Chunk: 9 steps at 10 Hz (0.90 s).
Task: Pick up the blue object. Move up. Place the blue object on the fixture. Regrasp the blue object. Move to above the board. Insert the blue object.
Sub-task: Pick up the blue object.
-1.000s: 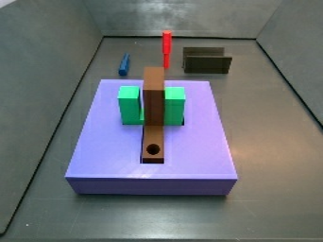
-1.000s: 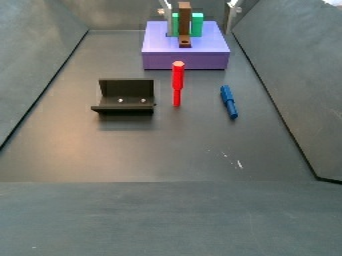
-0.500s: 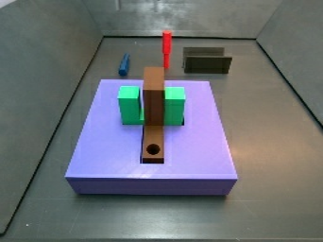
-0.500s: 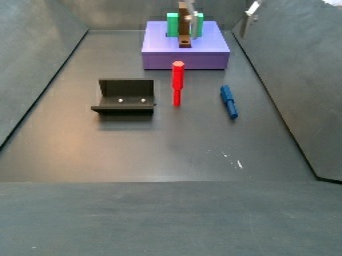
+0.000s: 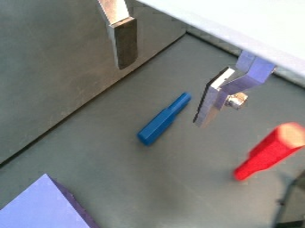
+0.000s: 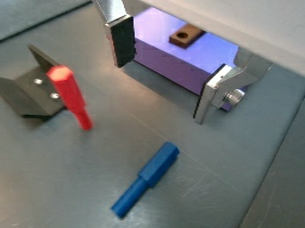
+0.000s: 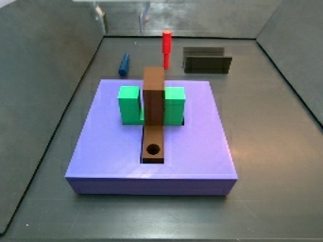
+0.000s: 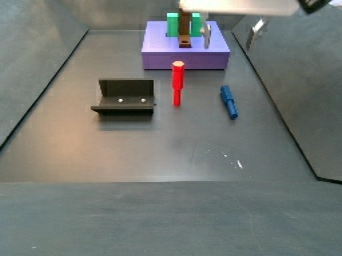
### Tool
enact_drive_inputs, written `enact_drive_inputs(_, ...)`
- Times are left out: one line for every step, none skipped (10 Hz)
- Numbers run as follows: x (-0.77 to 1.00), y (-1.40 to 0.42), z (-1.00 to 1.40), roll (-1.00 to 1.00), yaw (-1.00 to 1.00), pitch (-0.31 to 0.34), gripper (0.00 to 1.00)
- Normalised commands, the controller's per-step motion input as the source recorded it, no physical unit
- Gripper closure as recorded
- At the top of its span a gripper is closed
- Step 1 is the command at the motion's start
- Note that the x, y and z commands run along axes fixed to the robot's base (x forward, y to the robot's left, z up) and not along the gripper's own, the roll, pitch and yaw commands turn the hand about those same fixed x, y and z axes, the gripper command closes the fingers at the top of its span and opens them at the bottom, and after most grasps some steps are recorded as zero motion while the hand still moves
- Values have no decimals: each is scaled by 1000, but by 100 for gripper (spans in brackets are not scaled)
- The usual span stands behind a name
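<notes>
The blue object (image 8: pixel 229 101) is a slim blue peg lying flat on the dark floor, to one side of the red peg; it also shows in a side view (image 7: pixel 125 64) and in both wrist views (image 5: pixel 163 118) (image 6: pixel 145 180). My gripper (image 8: pixel 229 38) is open and empty, high above the floor near the blue object, with its silver fingers (image 5: pixel 123 40) spread wide. It shows faintly at the top edge of a side view (image 7: pixel 124 17). The fixture (image 8: pixel 124 97) stands apart from it. The lavender board (image 7: pixel 151 142) carries two green blocks and a brown strip with a round hole (image 7: pixel 154 149).
A tall red peg (image 8: pixel 177 82) stands upright between the fixture and the blue object; it also shows in a wrist view (image 6: pixel 74 98). Grey walls enclose the floor on all sides. The board (image 6: pixel 179 62) lies close beyond the fingers.
My gripper has come down into the side views from the top edge, toward the blue object. The pegs, fixture and board have not moved.
</notes>
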Motion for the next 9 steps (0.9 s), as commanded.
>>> enact_drive_inputs(-151, 0, -860, 127, -14, 57, 0)
enact_drive_inputs(-114, 0, -843, 133, 0, 76, 0)
enact_drive_inputs(-111, 11, -863, 90, -3, 51, 0)
enact_drive_inputs(-20, 0, -751, 179, 0, 0, 0)
enact_drive_inputs(0, 0, -731, 263, -34, 0, 0)
enact_drive_inputs(0, 37, -691, 197, -71, 0, 0)
enact_drive_inputs(14, 3, -600, 223, -20, 3, 0)
enact_drive_inputs(3, 37, -589, 171, 0, 0, 0)
enact_drive_inputs(0, 31, -569, 173, 3, 0, 0)
